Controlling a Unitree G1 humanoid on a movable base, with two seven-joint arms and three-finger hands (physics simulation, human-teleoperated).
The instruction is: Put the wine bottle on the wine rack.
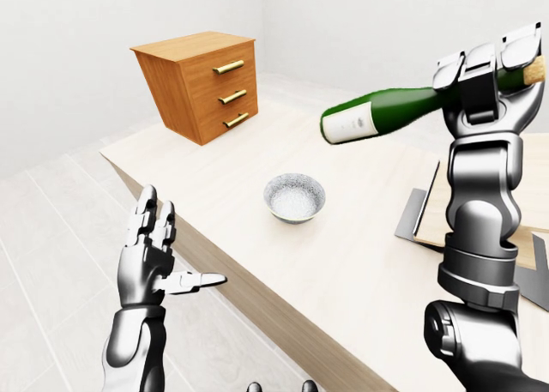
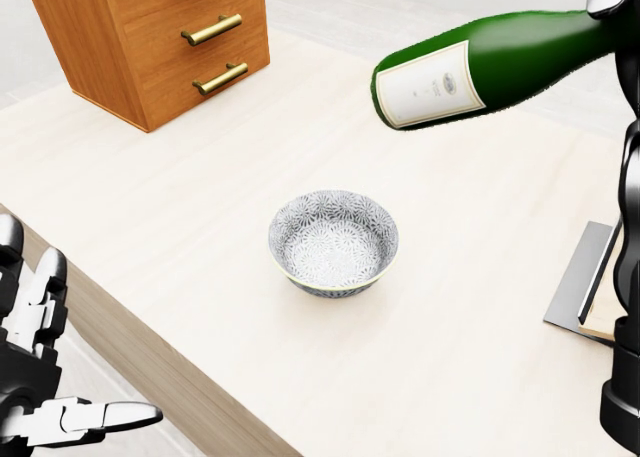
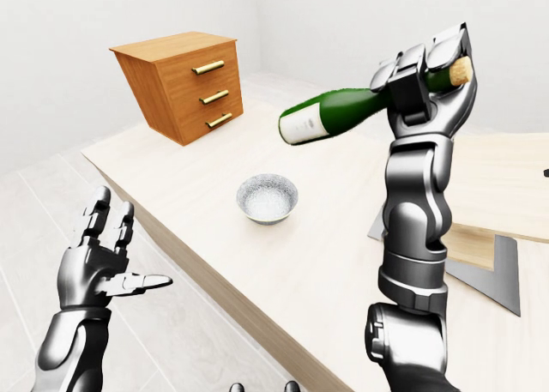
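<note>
Right hand [image 3: 425, 79] grips wine bottle [image 3: 330, 116] neck | bottle sideways above bowl [image 2: 333, 242]

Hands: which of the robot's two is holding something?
The right hand, raised with its fingers closed round the wine bottle; the left hand is open and empty.

White walls [image 1: 69, 57] meet at a far corner; pale tiled floor [image 1: 43, 238] on the left. Light wood table [image 2: 200, 227] runs from near right to far left. Three-drawer wooden chest [image 1: 202, 83] with brass handles at its far left, tilted in view
</note>
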